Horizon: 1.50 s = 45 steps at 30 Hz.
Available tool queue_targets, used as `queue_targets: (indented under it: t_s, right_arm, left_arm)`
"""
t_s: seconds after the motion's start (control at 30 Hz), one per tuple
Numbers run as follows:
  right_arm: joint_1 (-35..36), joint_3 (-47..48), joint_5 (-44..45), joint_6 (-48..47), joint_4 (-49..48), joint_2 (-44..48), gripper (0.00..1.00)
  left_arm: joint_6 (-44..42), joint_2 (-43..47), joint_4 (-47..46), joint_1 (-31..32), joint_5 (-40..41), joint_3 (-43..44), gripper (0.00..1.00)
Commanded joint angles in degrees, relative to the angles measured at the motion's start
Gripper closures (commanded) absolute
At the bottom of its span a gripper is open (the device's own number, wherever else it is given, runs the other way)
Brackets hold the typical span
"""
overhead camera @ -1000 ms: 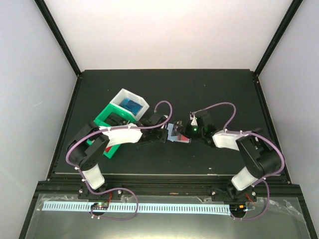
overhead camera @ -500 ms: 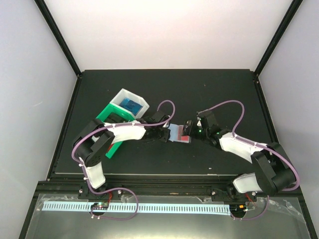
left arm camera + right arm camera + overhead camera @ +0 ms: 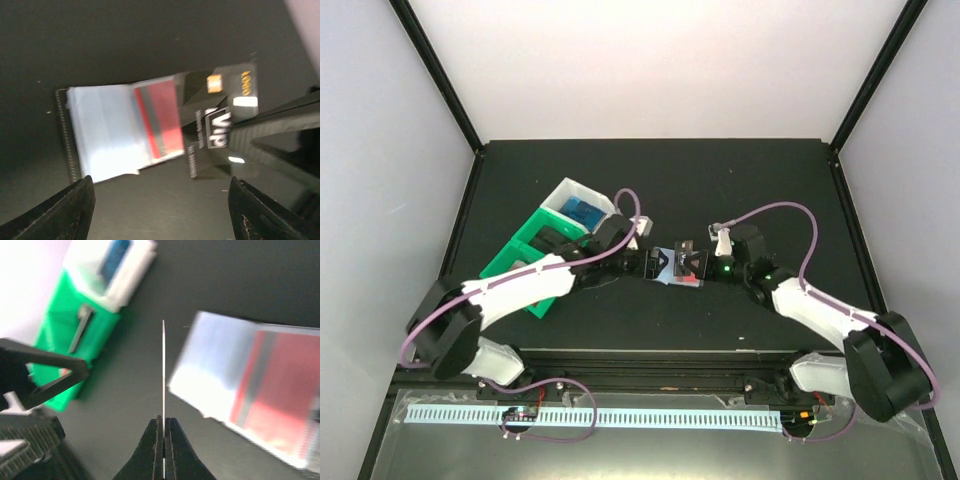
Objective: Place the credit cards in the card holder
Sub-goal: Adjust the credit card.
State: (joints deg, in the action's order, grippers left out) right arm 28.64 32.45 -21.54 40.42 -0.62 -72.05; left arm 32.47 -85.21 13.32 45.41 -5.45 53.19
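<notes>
The card holder (image 3: 667,266) lies open in the middle of the table, light blue inside, with a red card (image 3: 162,120) in its right pocket. My right gripper (image 3: 692,262) is shut on a black VIP card (image 3: 220,117), held at the holder's right edge and overlapping it. In the right wrist view that card (image 3: 163,370) shows edge-on between the shut fingers, with the holder (image 3: 225,365) just to its right. My left gripper (image 3: 167,215) is open and empty, just left of the holder in the top view (image 3: 642,262).
A green plastic tray (image 3: 525,262) lies left of the holder under the left arm. A white tray (image 3: 565,190) with a blue item (image 3: 585,211) stands behind it. Both show in the right wrist view, green tray (image 3: 65,345) and white tray (image 3: 135,270).
My right gripper has moved left with the black card to the holder's right edge. The left arm has stretched out low, its gripper staying at the holder's left side.
</notes>
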Motion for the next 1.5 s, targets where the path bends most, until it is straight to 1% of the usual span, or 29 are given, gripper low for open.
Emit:
queue_targets:
  t_s: [0.0, 0.07, 0.13, 0.23, 0.33, 0.4, 0.57, 0.67, 0.7, 0.77, 0.8, 0.87, 0.93, 0.97, 1.03, 1.1, 1.2, 1.37, 1.47]
  right_arm:
    - [-0.5, -2.8, -15.7, -1.4, -10.5, 5.5, 0.99]
    - [-0.5, -4.0, -20.8, 0.7, -14.2, 7.6, 0.99]
    - [-0.4, -5.0, -23.9, 3.2, -17.7, 9.4, 0.98]
    - [-0.4, -6.2, -27.5, 6.3, -21.7, 11.2, 0.98]
    - [-0.5, -7.2, -29.7, 8.5, -24.4, 12.6, 0.98]
    - [-0.4, -7.4, -30.2, 8.8, -24.5, 13.3, 0.97]
    - [-0.4, -8.2, -31.2, 9.8, -25.6, 13.7, 0.97]
    - [-0.5, -8.4, -31.5, 10.1, -26.0, 13.8, 0.96]
    - [-0.5, -8.4, -31.5, 10.1, -25.9, 13.7, 0.95]
    - [-0.4, -8.4, -31.4, 9.9, -25.4, 13.7, 0.92]
    - [-0.4, -8.2, -30.6, 9.2, -24.0, 13.8, 0.87]
    - [-0.5, -7.4, -28.0, 6.7, -19.2, 14.2, 0.74]
    - [-0.5, -6.3, -22.7, 3.3, -12.2, 15.1, 0.56]
    - [-0.5, -6.0, -19.3, 1.0, -8.8, 15.6, 0.49]
    - [-0.5, -5.6, -12.3, -1.6, -2.7, 17.1, 0.41]
    - [-0.5, -5.3, -5.3, -3.4, 2.0, 17.6, 0.37]
    - [-0.5, -4.4, 2.6, -5.3, 6.8, 16.0, 0.36]
    - [-0.3, -1.4, 13.8, -6.5, 13.0, 8.5, 0.36]
    - [-0.2, 0.1, 18.4, -7.1, 15.3, 4.2, 0.36]
  left_arm:
    - [6.6, 8.2, -7.1, -1.6, -10.2, -5.1, 0.23]
    - [8.8, 10.7, -9.6, -1.8, -13.6, -6.5, 0.23]
    - [11.0, 11.5, -12.3, -1.8, -17.2, -7.7, 0.24]
    - [13.7, 14.1, -16.1, -1.8, -20.9, -9.1, 0.33]
    - [14.9, 15.7, -18.6, -1.8, -21.9, -10.6, 0.43]
    - [15.8, 16.5, -19.9, -1.8, -22.7, -11.5, 0.54]
    - [18.7, 18.3, -27.6, -1.8, -27.0, -14.3, 0.78]
    - [18.2, 18.7, -28.4, -1.8, -27.6, -15.0, 0.94]
    - [17.7, 18.8, -28.2, -1.8, -27.5, -15.0, 0.98]
    - [16.5, 18.9, -27.6, -1.8, -27.0, -14.9, 0.98]
    - [15.6, 19.1, -27.0, -1.8, -26.6, -14.8, 0.99]
    - [13.6, 19.4, -24.4, -1.9, -24.4, -14.3, 0.98]
    - [10.9, 19.6, -20.8, -2.2, -21.8, -13.4, 0.98]
    - [9.7, 19.4, -19.0, -2.4, -20.7, -13.0, 0.98]
    - [7.4, 18.4, -16.4, -3.0, -19.0, -12.4, 0.98]
    - [5.3, 16.2, -14.2, -3.6, -18.5, -11.4, 0.98]
    - [3.3, 10.5, -12.6, -4.1, -18.9, -8.9, 0.98]
    - [1.8, 0.0, -13.2, -4.1, -20.9, -3.5, 0.98]
    - [1.5, -5.3, -13.4, -4.3, -20.9, 0.2, 0.98]
